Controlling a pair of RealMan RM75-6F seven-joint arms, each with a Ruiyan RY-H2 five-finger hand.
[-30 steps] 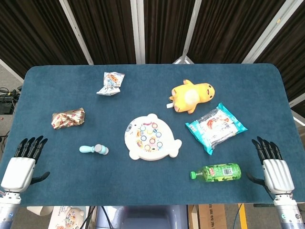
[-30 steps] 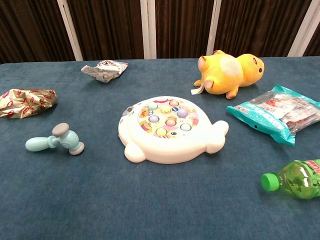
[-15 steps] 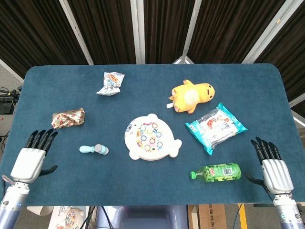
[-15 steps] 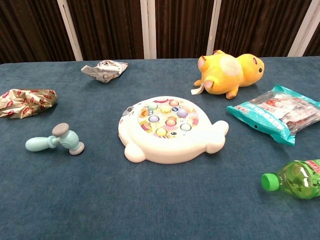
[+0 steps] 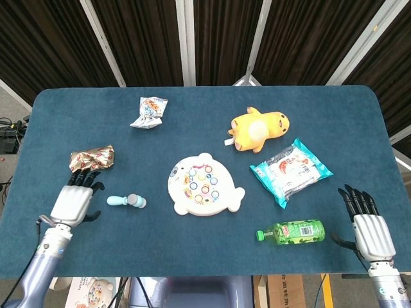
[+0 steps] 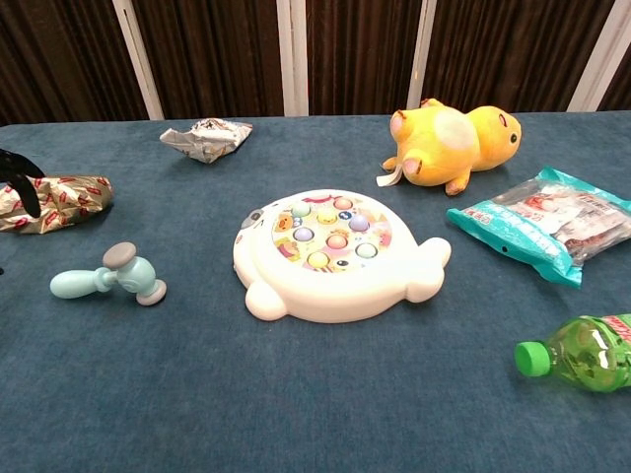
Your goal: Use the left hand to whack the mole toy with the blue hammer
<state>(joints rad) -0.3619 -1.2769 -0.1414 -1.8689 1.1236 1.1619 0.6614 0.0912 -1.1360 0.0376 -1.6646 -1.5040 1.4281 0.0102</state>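
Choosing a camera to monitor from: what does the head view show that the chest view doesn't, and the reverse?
Only the head view shows the whole left hand, the right hand, both open, and the blue table's edges. The chest view adds nothing new, only dark fingertips at its left edge. Both show the pale blue toy hammer, the white mole toy board, the yellow plush and the green plastic bottle.

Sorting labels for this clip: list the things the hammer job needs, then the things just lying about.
For the job: blue hammer, mole toy, left hand.

Lying about: yellow plush, snack pack, green bottle, foil wrapper, crumpled packet, and the idle right hand.
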